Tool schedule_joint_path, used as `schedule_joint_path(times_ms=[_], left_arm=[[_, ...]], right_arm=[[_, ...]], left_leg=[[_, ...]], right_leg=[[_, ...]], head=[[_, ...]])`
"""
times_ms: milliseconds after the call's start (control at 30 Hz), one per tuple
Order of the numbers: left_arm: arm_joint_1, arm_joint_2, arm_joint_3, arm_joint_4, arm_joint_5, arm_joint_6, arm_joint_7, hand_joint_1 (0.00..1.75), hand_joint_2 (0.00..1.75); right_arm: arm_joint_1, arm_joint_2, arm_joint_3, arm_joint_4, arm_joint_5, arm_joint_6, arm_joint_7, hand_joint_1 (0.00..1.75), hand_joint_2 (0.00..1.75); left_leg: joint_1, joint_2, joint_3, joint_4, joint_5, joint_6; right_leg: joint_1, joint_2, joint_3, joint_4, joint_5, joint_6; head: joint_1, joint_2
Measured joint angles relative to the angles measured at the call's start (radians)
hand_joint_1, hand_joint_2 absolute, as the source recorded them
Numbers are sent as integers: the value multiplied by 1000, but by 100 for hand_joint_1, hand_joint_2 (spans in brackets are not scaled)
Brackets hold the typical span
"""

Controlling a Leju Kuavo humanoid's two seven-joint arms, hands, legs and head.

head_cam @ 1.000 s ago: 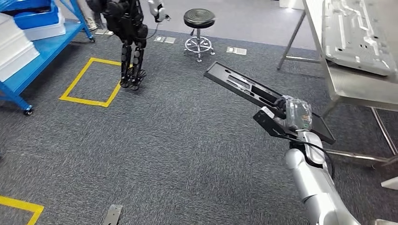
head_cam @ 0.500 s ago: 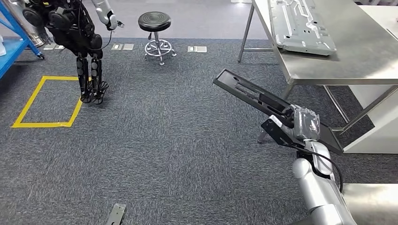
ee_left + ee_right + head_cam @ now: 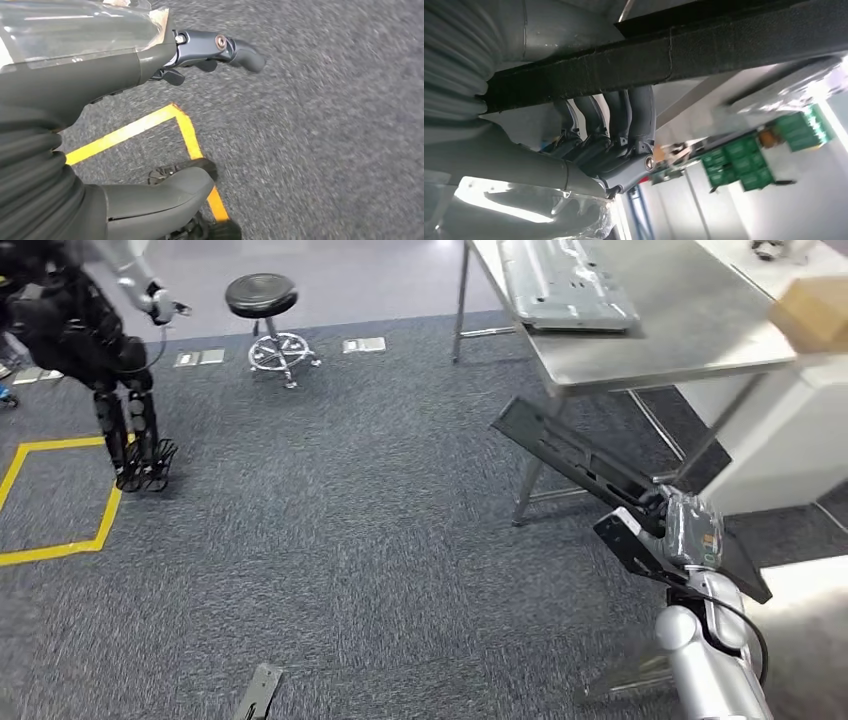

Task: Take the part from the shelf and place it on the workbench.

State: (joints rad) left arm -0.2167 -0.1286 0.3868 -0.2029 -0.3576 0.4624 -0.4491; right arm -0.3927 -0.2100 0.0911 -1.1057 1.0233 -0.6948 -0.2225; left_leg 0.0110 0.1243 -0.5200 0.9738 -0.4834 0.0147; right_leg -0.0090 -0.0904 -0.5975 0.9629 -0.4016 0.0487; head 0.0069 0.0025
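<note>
Carrying the part (image 3: pixel 600 475) gripped in my right hand (image 3: pixel 678 530) — tilted up to clear the tabletop (image 3: pixel 700 340) edge — left hand (image 3: pixel 200 55) loose, holding nothing.

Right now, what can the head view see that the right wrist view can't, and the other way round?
Head view alone: the steel workbench with a grey metal panel lying on it, the black stool, the yellow floor marking, another dark robot standing on the carpet, and the black part's whole length.

Right wrist view alone: the fingers wrapped over the part's edge from close up, and blurred green boxes in the background.

Both: the right hand holding the long black part.
</note>
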Motion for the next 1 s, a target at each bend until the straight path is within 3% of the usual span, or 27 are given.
schedule_joint_path(times_ms=[33,67,100,167,233,267,300,333,400,467,533,567,633,700,767,800,833,900,933,967,1000], left_arm=[[-3,-1,0,0,1,1,0,0,175],[-6,-3,0,0,2,2,0,0,175],[-8,-4,0,0,4,5,0,0,175],[-6,-4,0,0,9,10,0,0,175],[1,-4,1,0,16,16,-1,0,175],[4,-4,1,0,19,18,-2,0,175],[5,-4,1,0,22,20,-4,0,175],[6,-4,1,0,23,20,-7,0,175],[6,-2,2,0,25,21,-13,0,175],[6,0,2,-1,26,21,-17,0,175],[5,-2,3,-1,26,21,-20,0,175],[4,-4,3,-2,27,22,-20,0,175],[4,-8,5,-2,29,23,-23,0,175],[7,-10,6,-2,31,24,-25,0,175],[11,-10,6,-2,33,26,-26,0,175],[11,-11,6,-2,33,26,-27,0,175],[12,-11,7,-2,33,27,-27,0,175],[12,-10,7,-2,33,27,-27,0,175],[12,-10,7,-2,33,27,-27,0,175],[12,-9,8,-2,34,27,-28,0,175],[12,-9,9,-2,38,24,-31,0,175]], right_arm=[[0,-2,-1,-6,-2,2,-2,166,175],[-2,-4,-3,-10,-4,4,-3,166,175],[-5,-6,-4,-14,-6,7,-5,166,175],[-16,-4,-4,-16,-11,15,-12,166,175],[-26,3,-3,-13,-14,18,-20,166,175],[-29,6,-2,-10,-16,18,-23,166,175],[-32,8,-1,-7,-16,18,-26,166,175],[-37,10,0,-3,-17,18,-28,166,175],[-49,14,3,4,-17,17,-32,166,175],[-61,17,4,11,-17,17,-33,166,175],[-66,15,6,16,-18,17,-34,166,175],[-67,12,7,18,-19,17,-36,166,175],[-76,4,7,21,-21,17,-37,166,175],[-85,0,7,24,-24,17,-38,166,175],[-88,-2,8,30,-26,18,-38,166,175],[-88,-5,7,32,-28,18,-38,166,175],[-88,-8,7,34,-30,18,-38,166,175],[-90,-14,7,36,-35,18,-38,166,175],[-91,-15,7,36,-37,18,-38,166,175],[-93,-17,7,37,-38,18,-38,166,175],[-95,-18,6,38,-39,18,-37,166,175]], left_leg=[[2,10,7,-1,-5,-7],[6,-2,8,6,-14,-13],[9,-30,-1,32,-33,-17],[11,-101,-60,153,-98,-19],[8,-126,-139,293,-151,-13],[7,-128,-163,321,-148,-8],[5,-130,-165,302,-121,-2],[3,-136,-147,246,-79,6],[-3,-180,-84,97,2,24],[-11,-212,-49,22,29,35],[-15,-196,-40,10,33,43],[-14,-185,-34,2,39,48],[-9,-159,-25,-14,52,57],[-9,-130,-25,-18,54,59],[-8,-102,-25,-18,51,56],[-7,-90,-25,-18,48,53],[-5,-77,-23,-16,45,48],[-3,-54,-18,-13,35,34],[-5,-44,-15,-11,29,26],[-7,-34,-11,-9,24,19],[-9,-23,-8,-8,18,13]], right_leg=[[-3,16,0,-1,2,-11],[-7,31,2,-2,2,-20],[-12,45,5,-4,4,-32],[-15,74,8,-5,4,-49],[-7,106,9,-5,3,-57],[-2,123,10,-5,3,-57],[1,138,12,-5,3,-57],[3,153,14,-5,3,-57],[5,179,18,-4,3,-56],[7,200,17,-5,3,-50],[12,222,9,-10,6,-39],[14,215,3,-4,5,-35],[17,166,-36,59,-25,-35],[11,116,-107,197,-82,-35],[1,104,-160,296,-112,-22],[-6,99,-156,287,-103,-10],[-14,88,-127,229,-79,5],[-22,39,-40,69,-21,28],[-20,19,-10,15,-3,29],[-16,11,2,-6,5,22],[-11,18,1,-5,6,11]], head=[[-2,0],[-6,0],[-9,0],[-16,0],[-17,0],[-18,0],[-17,0],[-18,0],[-17,0],[-17,0],[-18,0],[-18,0],[-13,0],[-8,0],[-6,0],[-5,0],[-4,0],[-1,0],[0,0],[1,0],[-1,0]])
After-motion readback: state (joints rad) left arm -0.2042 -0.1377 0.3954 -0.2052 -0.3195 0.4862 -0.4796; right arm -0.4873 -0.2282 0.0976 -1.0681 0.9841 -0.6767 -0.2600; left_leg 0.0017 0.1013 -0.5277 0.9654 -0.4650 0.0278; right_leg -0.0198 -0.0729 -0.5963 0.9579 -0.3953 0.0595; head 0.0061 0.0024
